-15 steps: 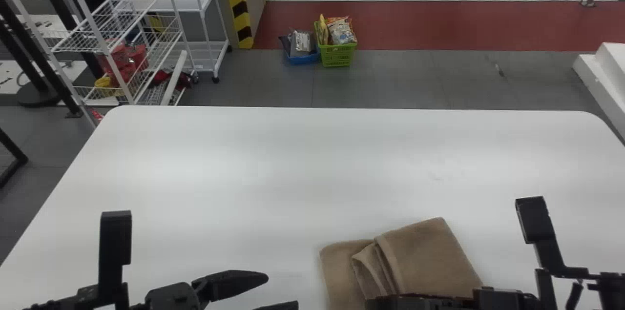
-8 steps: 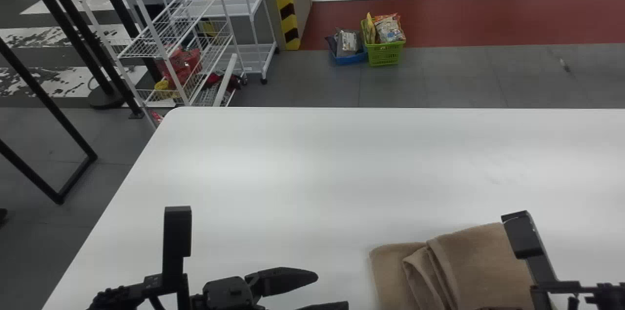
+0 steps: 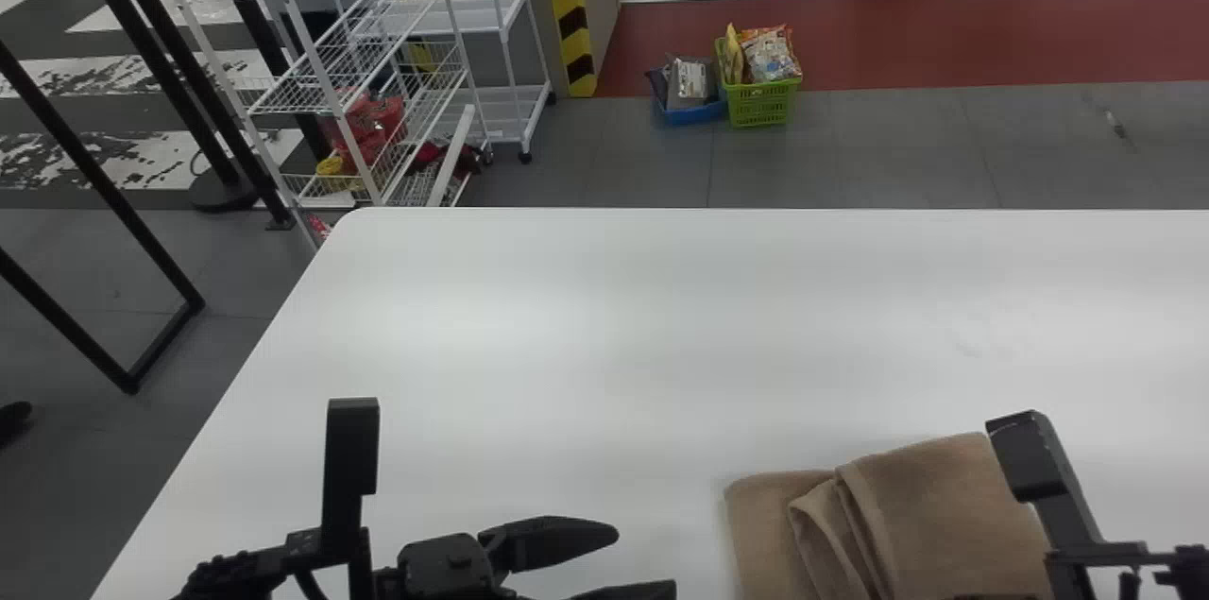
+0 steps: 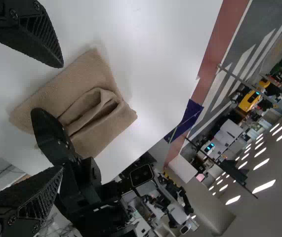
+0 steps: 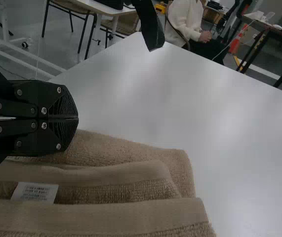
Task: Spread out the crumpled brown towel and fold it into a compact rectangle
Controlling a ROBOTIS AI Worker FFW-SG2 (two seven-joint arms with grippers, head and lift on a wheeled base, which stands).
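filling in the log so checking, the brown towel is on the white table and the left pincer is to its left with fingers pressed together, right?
Not quite: the left wrist view shows the left pincer with its fingers spread wide apart. The brown towel is on the white table, with that pincer to its left.

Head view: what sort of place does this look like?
Probably an indoor workshop or robot lab: there are white racks, a black-and-yellow striped column and a red band on the grey floor.
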